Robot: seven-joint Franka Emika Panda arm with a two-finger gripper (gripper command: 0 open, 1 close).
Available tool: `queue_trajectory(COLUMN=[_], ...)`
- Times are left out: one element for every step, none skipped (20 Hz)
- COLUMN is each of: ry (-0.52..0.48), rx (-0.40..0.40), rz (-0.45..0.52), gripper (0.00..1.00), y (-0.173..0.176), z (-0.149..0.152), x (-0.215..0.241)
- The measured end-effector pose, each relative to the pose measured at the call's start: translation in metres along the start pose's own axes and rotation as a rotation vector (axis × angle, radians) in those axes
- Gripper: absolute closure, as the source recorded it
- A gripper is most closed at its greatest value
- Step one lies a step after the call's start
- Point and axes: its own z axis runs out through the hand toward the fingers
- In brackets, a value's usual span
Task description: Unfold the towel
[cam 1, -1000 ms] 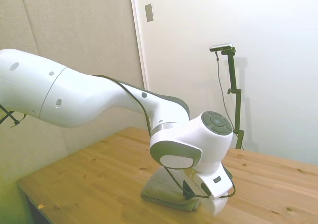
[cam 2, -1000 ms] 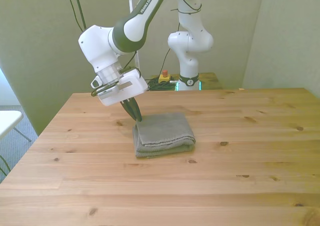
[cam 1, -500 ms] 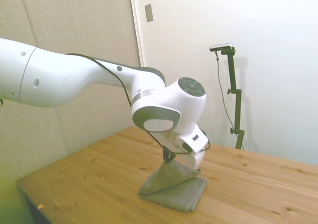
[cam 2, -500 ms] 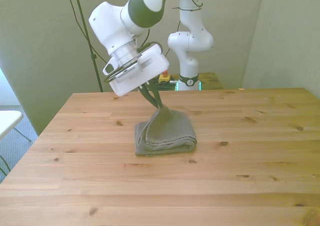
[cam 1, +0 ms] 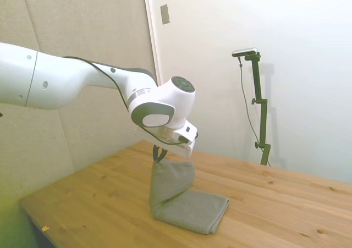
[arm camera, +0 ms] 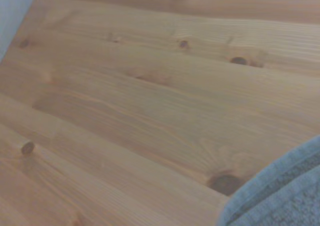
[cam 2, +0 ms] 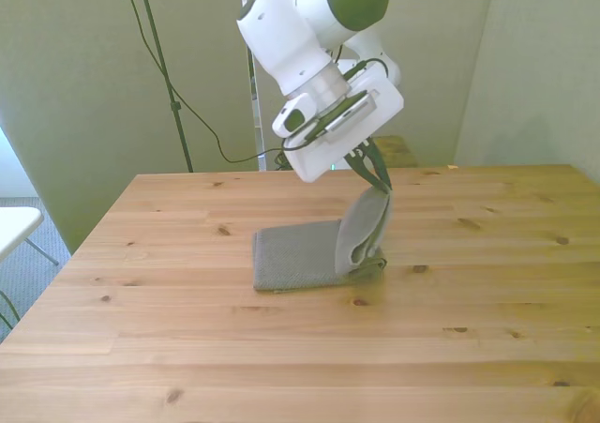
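Since the frame half a second back, my pincer (cam 2: 380, 178) has carried its pinched layer of the plain grey terry-cloth towel (cam 2: 314, 254) up and across toward the front view's right, so that layer now stands as a near-upright flap instead of a low peak over the folded stack. Compared with 1 second ago, when the pincer was down at the towel's edge on the front view's left, the lift is plain.

I see a pale wooden plank desk (cam 2: 187, 348) with dark knots, and the wrist view shows the same boards (arm camera: 150, 95) close up with a curved grey towel edge (arm camera: 280, 196) at one corner. Beige walls close the room behind; in the side view a white door or panel (cam 1: 247, 28) with a small grey plate stands beyond the desk.

Nothing else lies on the desk near the towel, and nothing stands in the arm's way. Dark cables hang behind the desk in the front view.

My pincer is clamped on the top of the raised flap, fingers together on the cloth. The rest of the towel (cam 1: 192, 212) lies flat on the desk near its middle, the flap rising from its end on the front view's right.
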Motion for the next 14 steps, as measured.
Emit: queue_trajectory(ry=[-0.019, -0.039, -0.054, -0.066, -0.074, -0.082, -0.09, -0.099, -0.107, -0.114, -0.121, -0.128, -0.136, -0.147], rx=[-0.004, -0.009, -0.011, -0.012, -0.014, -0.016, -0.018, -0.019, -0.02, -0.021, -0.025, -0.029, -0.034, -0.038], rz=[-0.026, -0.055, -0.079, -0.105, -0.126, -0.142, -0.156, -0.17, -0.186, -0.203, -0.217, -0.231, -0.244, -0.254], gripper=[1.0, 1.0, 1.0, 1.0, 1.0, 1.0, 1.0, 1.0, 1.0, 1.0, 1.0, 0.0, 0.0, 0.0], y=[-0.005, -0.01, -0.016, -0.023, -0.03, -0.037, -0.045, -0.053, -0.06, -0.066, -0.072, -0.077, -0.082, -0.086], z=[0.007, 0.013, 0.019, 0.025, 0.032, 0.038, 0.044, 0.051, 0.056, 0.061, 0.066, 0.071, 0.076, 0.08], x=[0.001, 0.002, 0.003, 0.005, 0.006, 0.006, 0.006, 0.006, 0.006, 0.006, 0.005, 0.005, 0.005, 0.005])
